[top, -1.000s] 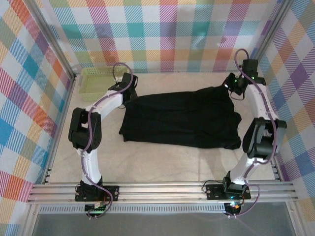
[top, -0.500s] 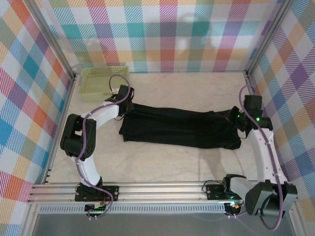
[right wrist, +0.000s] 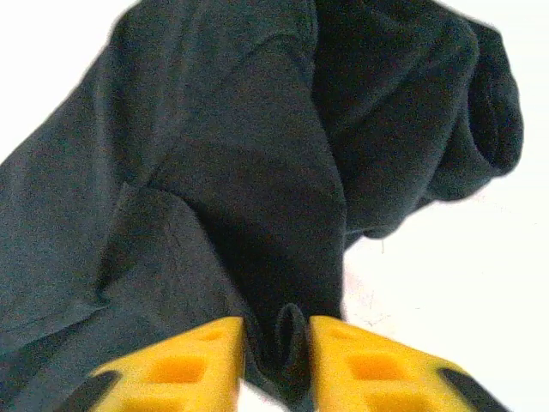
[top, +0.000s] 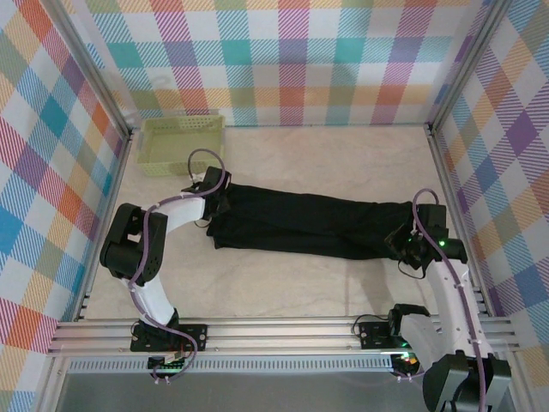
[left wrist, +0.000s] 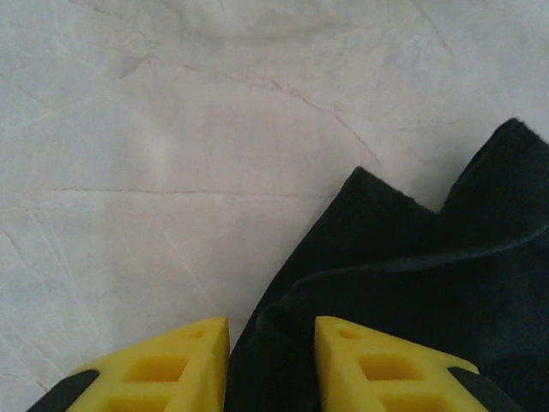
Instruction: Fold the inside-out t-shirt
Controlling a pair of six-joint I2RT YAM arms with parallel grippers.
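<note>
The left gripper (left wrist: 272, 330) stands narrowly parted over the shirt's left corner, the cloth lying loose in the gap; the right gripper (right wrist: 277, 330) is just as narrow, with a ridge of cloth standing between its fingers, and I cannot tell whether that ridge is pinched or free. The inside-out t-shirt (top: 309, 225) lies as a long black band across the middle of the table (top: 283, 283), bunched at its right end. If the right gripper lifts while the ridge clings, it is likely to drag the layers open; the lumpy right end could also skew a later fold. Counted: two grippers, one t-shirt, one pale green basket (top: 180, 144) at the far left corner
</note>
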